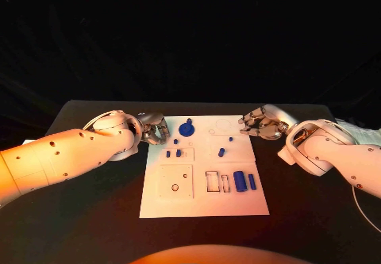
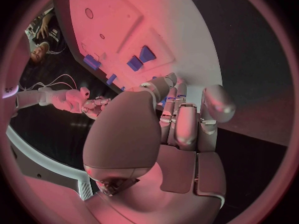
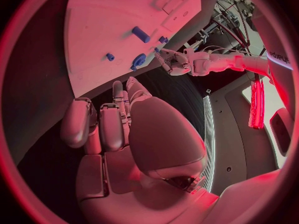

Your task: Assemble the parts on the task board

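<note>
White and flat, the rectangular task board (image 1: pixel 205 165) lies in the middle of the black table (image 1: pixel 87 220), and most of the small blue plastic parts on it look loose rather than seated. A round blue disc with a stem (image 1: pixel 186 129) rests near the board's far edge. Three short blue pegs (image 1: pixel 178 154) stand or lie just left of the board's centre, and two smaller blue pieces (image 1: pixel 223 151) sit a little right of centre. Near the right edge, a thick blue cylinder (image 1: pixel 240 181) and a thin blue rod (image 1: pixel 252 182) lie side by side, next to two empty rectangular slots (image 1: pixel 213 181). A square plate with an oval hole (image 1: pixel 175 182) fills the near left quarter, its hole unfilled.

The left hand (image 1: pixel 154 130) hovers at the board's far left corner, fingers curled inward with nothing visible between them. The right hand (image 1: pixel 262 124) sits off the far right corner, fingers likewise bent and holding nothing.

I judge the task to be at or near its start: open slots and holes wait, no part is in a hand, and nearly all insertions seem left to do.
</note>
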Robot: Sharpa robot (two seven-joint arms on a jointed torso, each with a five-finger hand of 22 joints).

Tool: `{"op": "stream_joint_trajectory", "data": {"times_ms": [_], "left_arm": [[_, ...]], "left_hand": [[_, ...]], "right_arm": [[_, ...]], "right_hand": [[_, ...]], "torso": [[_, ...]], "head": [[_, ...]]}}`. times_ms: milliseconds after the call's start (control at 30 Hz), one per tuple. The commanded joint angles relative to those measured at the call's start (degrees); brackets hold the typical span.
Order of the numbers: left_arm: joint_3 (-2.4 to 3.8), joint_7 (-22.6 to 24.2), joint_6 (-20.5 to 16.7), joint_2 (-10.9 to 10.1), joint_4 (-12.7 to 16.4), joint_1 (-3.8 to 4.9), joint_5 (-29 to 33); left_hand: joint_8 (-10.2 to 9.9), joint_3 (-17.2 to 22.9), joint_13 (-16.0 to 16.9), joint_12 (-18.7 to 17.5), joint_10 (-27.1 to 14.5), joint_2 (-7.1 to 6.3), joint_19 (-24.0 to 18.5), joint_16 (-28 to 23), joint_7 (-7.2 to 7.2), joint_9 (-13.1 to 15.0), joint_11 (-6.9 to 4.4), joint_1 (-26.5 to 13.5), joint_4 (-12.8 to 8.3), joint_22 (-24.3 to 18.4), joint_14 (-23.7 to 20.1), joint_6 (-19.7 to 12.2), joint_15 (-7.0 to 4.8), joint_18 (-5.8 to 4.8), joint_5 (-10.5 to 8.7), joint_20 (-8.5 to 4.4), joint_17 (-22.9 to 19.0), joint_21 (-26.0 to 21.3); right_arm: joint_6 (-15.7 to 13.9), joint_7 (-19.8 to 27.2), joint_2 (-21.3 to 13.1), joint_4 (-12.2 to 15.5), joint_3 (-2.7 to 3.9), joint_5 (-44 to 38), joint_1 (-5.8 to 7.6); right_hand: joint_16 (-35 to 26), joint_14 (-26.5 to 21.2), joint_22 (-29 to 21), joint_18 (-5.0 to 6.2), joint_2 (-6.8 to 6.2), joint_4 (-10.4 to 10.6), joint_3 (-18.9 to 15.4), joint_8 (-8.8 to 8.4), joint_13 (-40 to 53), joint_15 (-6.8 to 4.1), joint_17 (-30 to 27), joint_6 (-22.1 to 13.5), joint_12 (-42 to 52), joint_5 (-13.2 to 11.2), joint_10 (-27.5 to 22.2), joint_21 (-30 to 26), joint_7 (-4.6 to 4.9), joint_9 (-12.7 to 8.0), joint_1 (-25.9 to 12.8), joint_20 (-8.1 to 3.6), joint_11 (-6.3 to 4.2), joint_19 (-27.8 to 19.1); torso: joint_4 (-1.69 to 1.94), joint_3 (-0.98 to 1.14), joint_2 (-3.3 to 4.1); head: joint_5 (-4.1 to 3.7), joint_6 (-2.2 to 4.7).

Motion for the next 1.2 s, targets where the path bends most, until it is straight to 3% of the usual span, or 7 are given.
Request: {"op": "stream_joint_trajectory", "data": {"times_ms": [33,167,333,467,533,733,1200], "left_arm": [[0.13,6.9,-8.13,-1.18,0.13,0.19,19.1],[0.13,13.3,-13.74,-2.26,0.23,0.23,34.55],[-0.16,22.56,-17.43,-3.25,1.43,0.21,55.44],[-0.51,29.78,-16.54,-4.05,3.28,0.17,73.69],[-0.6,31.84,-15.89,-4.4,4.0,0.16,78.68],[-0.8,34.76,-14.65,-5.36,5.75,0.12,86.15],[-0.92,35.62,-13.64,-6.12,7.21,0.1,88.29]], "left_hand": [[0.39,3.24,-0.15,-0.2,-0.19,-0.27,-2.06,-2.44,0.58,-0.15,0.53,0.77,-1.34,-3.07,-1.02,0.87,0.32,1.48,-0.04,0.16,-4.28,-5.47],[0.35,5.85,-0.09,0.02,-0.29,-0.88,-7.43,-9.42,1.07,-0.3,0.88,0.4,-2.77,-10.18,-6.16,1.36,0.48,3.74,-0.2,0.22,-15.72,-18.26],[0.74,5.15,0.22,1.5,1.19,-0.01,-9.93,-11.85,0.92,-0.2,0.5,-1.82,-1.93,-12.53,-8.06,2.1,0.47,4.46,-0.45,0.41,-19.61,-22.74],[0.81,2.7,0.27,2.28,1.05,0.6,-11.14,-13.3,0.63,-0.25,0.32,-4.3,-0.65,-13.42,-9.54,1.91,0.65,4.55,-0.6,0.72,-22.05,-24.27],[0.84,1.69,0.33,2.68,1.03,0.89,-11.32,-13.42,0.53,-0.25,0.26,-4.76,-0.49,-13.72,-9.83,1.76,0.62,4.59,-0.61,0.79,-22.45,-24.68],[1.07,-0.05,0.46,3.57,1.0,1.44,-11.45,-13.77,0.38,-0.21,0.12,-5.08,-0.62,-14.33,-10.48,1.75,0.54,4.63,-0.55,0.81,-23.54,-25.42],[1.35,-1.19,0.57,4.32,1.05,1.8,-11.45,-14.11,0.3,-0.17,0.0,-5.07,-0.9,-14.8,-10.98,1.88,0.48,4.65,-0.5,0.78,-24.51,-25.96]], "right_arm": [[2.73,-3.09,0.35,-0.61,0.01,-14.11,-0.03],[4.39,-4.99,1.02,-1.11,0.01,-22.12,-0.02],[5.98,-6.82,2.48,-1.92,-0.09,-29.65,-0.02],[7.21,-7.89,3.96,-2.82,-0.57,-33.5,-0.02],[7.65,-8.06,4.68,-3.36,-0.84,-34.41,-0.02],[8.75,-7.97,7.34,-5.37,-1.65,-35.6,-0.02],[10.64,-6.61,10.88,-7.69,-2.77,-35.39,-0.04]], "right_hand": [[-0.59,1.73,-0.04,0.6,-1.63,-0.49,2.57,-0.55,-6.89,0.26,-0.58,2.01,-5.3,-0.67,2.89,-0.16,0.13,-0.02,1.23,0.31,0.06,0.34],[-1.14,1.86,-0.25,0.55,-3.07,-0.15,5.44,-1.03,-13.13,0.28,-1.17,3.05,-9.1,-2.08,4.74,-0.37,-0.17,-0.14,0.53,0.57,0.04,0.45],[-1.73,1.91,-0.64,0.63,-4.37,-0.05,8.37,-1.19,-17.93,0.51,-1.82,3.48,-11.23,-4.5,5.74,-0.71,-0.4,-0.34,-0.41,0.61,0.1,0.44],[-2.05,1.92,-1.03,0.7,-4.82,-0.23,10.11,-1.28,-20.12,0.59,-2.19,3.08,-12.21,-5.58,5.5,-1.0,-0.54,-0.57,-0.74,0.6,-0.02,0.34],[-2.14,1.93,-1.15,0.71,-5.03,-0.31,10.67,-1.28,-20.86,0.54,-2.29,2.92,-12.49,-5.91,5.41,-1.09,-0.6,-0.65,-0.92,0.6,-0.02,0.31],[-2.38,1.94,-1.34,0.73,-5.21,-0.57,12.01,-1.25,-22.39,0.51,-2.57,2.78,-12.96,-6.29,5.34,-1.24,-0.64,-0.79,-1.28,0.58,-0.05,0.3],[-3.02,1.86,-1.5,0.75,-4.98,-1.23,14.2,-1.15,-24.4,0.32,-3.33,3.15,-13.36,-6.37,5.72,-1.38,-0.83,-0.87,-1.73,0.46,-0.25,0.38]], "torso": [[0.04,0.03,-0.02],[0.03,-0.11,0.07],[0.01,-0.04,0.09],[0.0,-0.09,0.14],[0.05,-0.1,0.16],[0.07,0.01,0.18],[-0.06,-0.09,0.18]], "head": [[-0.33,0.38],[-0.71,0.82],[-1.6,1.38],[-1.99,1.53],[-2.24,1.57],[-2.35,1.7],[-1.95,1.53]]}}
